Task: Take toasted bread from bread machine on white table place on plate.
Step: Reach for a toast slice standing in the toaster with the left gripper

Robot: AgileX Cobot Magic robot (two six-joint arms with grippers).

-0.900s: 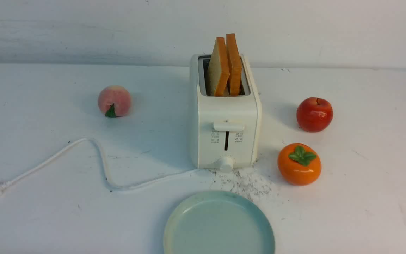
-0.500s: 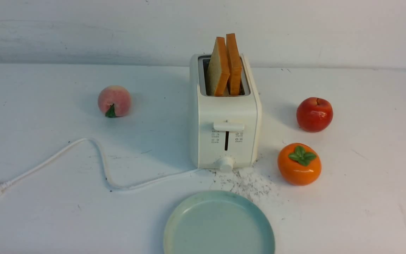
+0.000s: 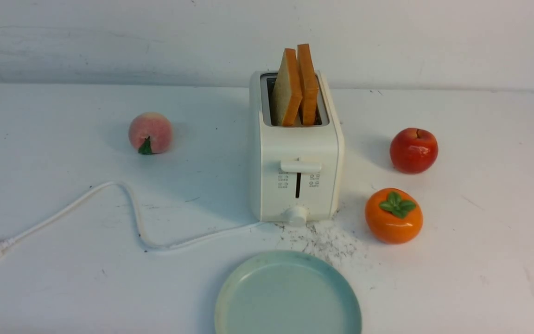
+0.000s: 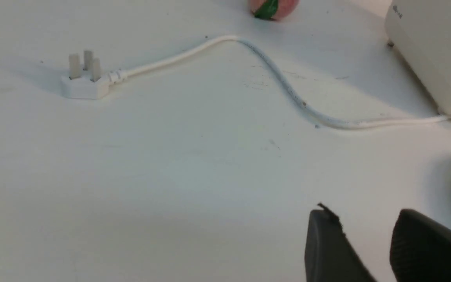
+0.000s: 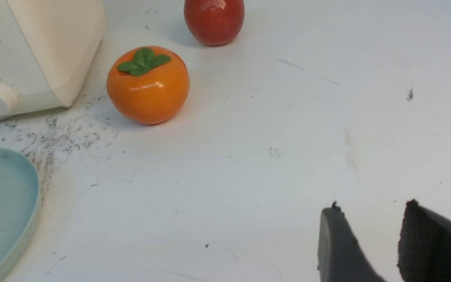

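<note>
Golden-tan toast slices [image 3: 289, 90] half hidden in boxy cream-white toaster [image 3: 295, 148].
Round blue-green plate [image 3: 288, 297] is cropped; left gripper [image 4: 364, 213] and right gripper [image 5: 372, 207] are seen parted.

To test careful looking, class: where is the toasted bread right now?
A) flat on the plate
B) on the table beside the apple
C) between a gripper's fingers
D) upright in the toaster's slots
D: both slices of toasted bread stand upright in the bread machine, with nothing on the plate.
</note>
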